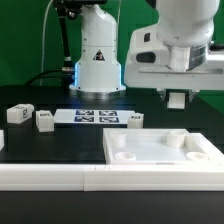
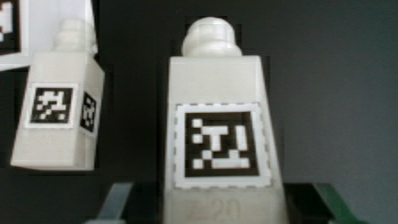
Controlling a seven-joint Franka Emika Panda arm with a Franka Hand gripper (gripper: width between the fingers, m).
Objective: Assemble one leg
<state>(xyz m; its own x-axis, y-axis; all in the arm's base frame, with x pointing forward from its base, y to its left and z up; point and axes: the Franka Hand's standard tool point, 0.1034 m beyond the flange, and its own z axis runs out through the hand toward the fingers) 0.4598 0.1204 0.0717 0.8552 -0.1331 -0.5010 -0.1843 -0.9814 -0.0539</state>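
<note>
While the gripper [image 1: 178,100] is hanging above the table [image 1: 60,145] in the exterior view, it is clamping the leg [image 1: 178,96] near the tray-like part [image 1: 160,152]. In the wrist view, its fingers [image 2: 125,205] are pinching that leg [image 2: 222,120], with a second leg [image 2: 59,110] lying just beside it.

We see a large flat white plastic tray-like part with round corner holes [image 1: 150,150] on the black table [image 1: 50,150], the thin white marker board [image 1: 97,117] apart from it, toward the exterior view's left
</note>
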